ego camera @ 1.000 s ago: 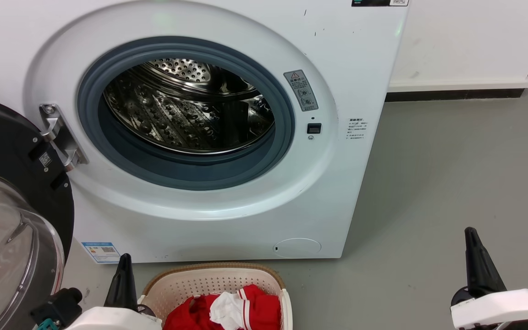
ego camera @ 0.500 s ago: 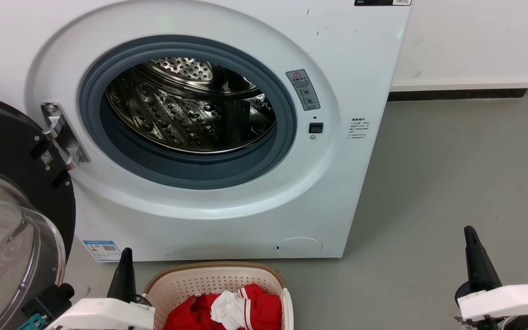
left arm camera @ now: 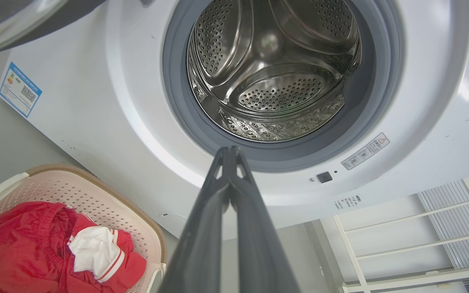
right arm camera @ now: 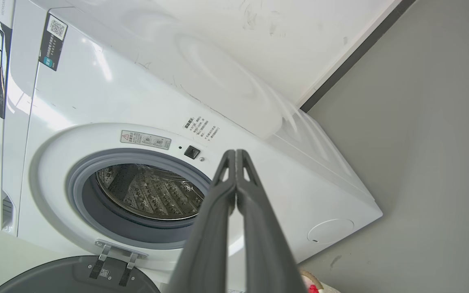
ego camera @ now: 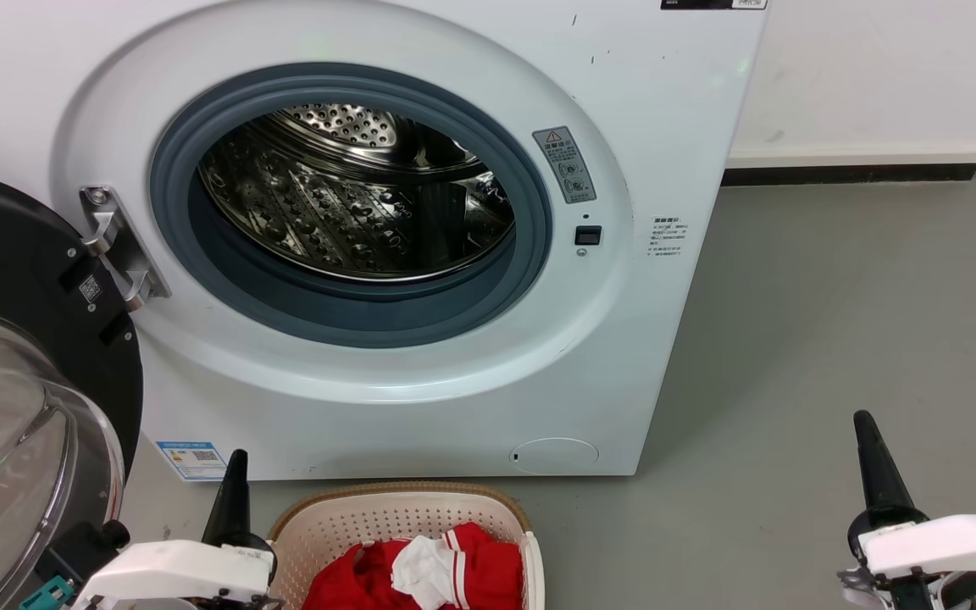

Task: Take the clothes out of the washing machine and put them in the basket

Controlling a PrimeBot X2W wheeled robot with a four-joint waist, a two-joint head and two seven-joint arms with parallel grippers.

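The white washing machine [ego camera: 420, 407] stands with its door [ego camera: 22, 356] swung open to the left; its steel drum [ego camera: 352, 199] holds no fabric that I can see. Red clothes [ego camera: 471, 572] with a white cloth piece lie in the cream basket [ego camera: 395, 517] on the floor before it, also the clothes [left arm camera: 27, 248] in the basket [left arm camera: 108, 195] in the left wrist view. My left gripper [ego camera: 236, 462] is shut and empty, just left of the basket. My right gripper [ego camera: 863, 424] is shut and empty, over the floor to the right. Their tips press together [left arm camera: 229, 151] [right arm camera: 235, 154].
Grey floor [ego camera: 835, 322] spreads right of the machine up to a white wall with a dark skirting [ego camera: 844, 174]. The open door's glass bowl [ego camera: 5, 449] juts out at lower left, close to my left arm. A white shelf frame [left arm camera: 413, 236] shows in the left wrist view.
The head camera has drifted slightly, shifting the whole picture right. Both grippers sit a little higher in the head picture and stay shut. The clothes and basket have not moved.
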